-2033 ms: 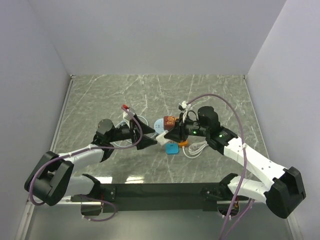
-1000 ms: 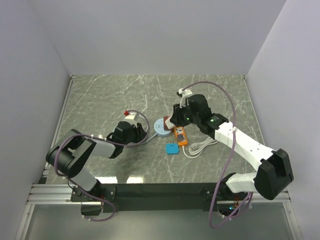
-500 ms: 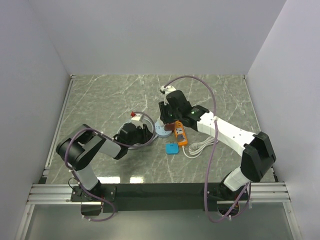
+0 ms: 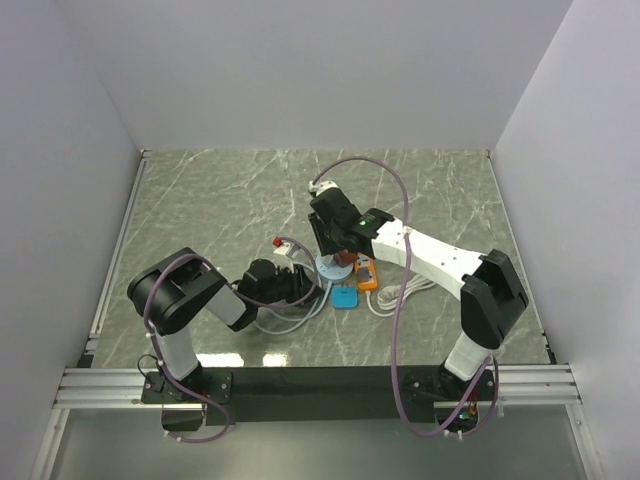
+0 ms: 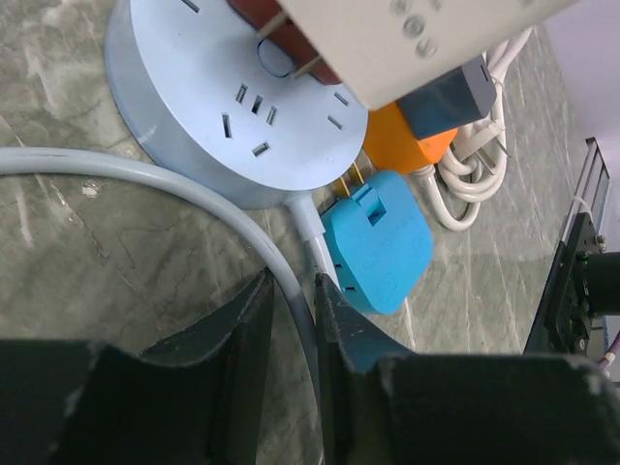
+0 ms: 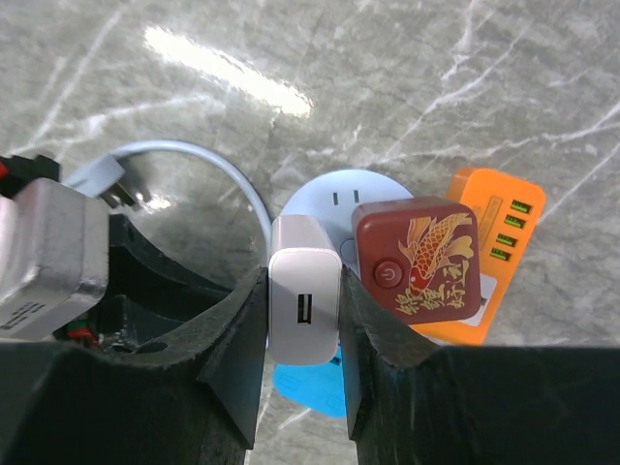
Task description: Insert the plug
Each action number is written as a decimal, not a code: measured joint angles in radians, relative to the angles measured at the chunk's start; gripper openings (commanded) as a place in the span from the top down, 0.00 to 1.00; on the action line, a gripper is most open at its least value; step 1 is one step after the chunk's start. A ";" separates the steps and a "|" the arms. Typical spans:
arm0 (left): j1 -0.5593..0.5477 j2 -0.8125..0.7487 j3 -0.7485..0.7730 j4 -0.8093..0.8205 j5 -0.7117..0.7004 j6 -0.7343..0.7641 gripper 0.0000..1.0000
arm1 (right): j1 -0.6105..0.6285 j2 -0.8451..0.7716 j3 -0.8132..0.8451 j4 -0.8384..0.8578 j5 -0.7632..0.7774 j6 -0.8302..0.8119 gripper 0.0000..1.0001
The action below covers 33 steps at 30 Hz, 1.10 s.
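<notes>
A white USB plug (image 6: 305, 300) is clamped between the fingers of my right gripper (image 6: 303, 281), which is shut on it. The plug hangs over the left part of the round pale-blue socket hub (image 6: 334, 194), beside a red fish-print cube (image 6: 418, 260) plugged into the hub. In the left wrist view the plug (image 5: 426, 39) hovers just over the hub (image 5: 237, 107), its prongs showing. My left gripper (image 5: 291, 286) lies low on the table, its jaws closed on the hub's pale cable (image 5: 194, 189). From above, both grippers (image 4: 300, 285) (image 4: 338, 258) meet at the hub (image 4: 328, 268).
An orange USB block (image 6: 499, 218) lies right of the hub, with a coiled white cord (image 4: 400, 295) beyond it. A blue plug (image 5: 387, 242) lies on the marble close to my left fingers. White walls enclose the table.
My right arm has come down and brought the white plug over the hub. My left gripper has slid right to the hub's cable and narrowed onto it.
</notes>
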State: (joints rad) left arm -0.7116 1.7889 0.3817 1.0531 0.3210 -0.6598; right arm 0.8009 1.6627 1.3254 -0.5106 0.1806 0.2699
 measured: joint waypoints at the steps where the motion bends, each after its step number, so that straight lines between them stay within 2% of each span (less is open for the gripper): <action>1: 0.000 0.000 0.000 -0.002 -0.002 0.000 0.71 | 0.004 0.008 0.004 -0.008 0.007 0.000 1.00; 12: -0.006 -0.044 0.000 -0.075 -0.039 0.013 0.72 | 0.015 0.024 0.000 -0.035 0.048 -0.006 1.00; 33: -0.006 -0.046 0.002 -0.083 -0.039 0.013 0.73 | 0.015 0.084 -0.004 0.009 0.063 -0.051 1.00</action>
State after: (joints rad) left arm -0.7177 1.7428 0.3840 0.9703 0.2825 -0.6468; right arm 0.8158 1.7462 1.3216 -0.5014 0.2436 0.2184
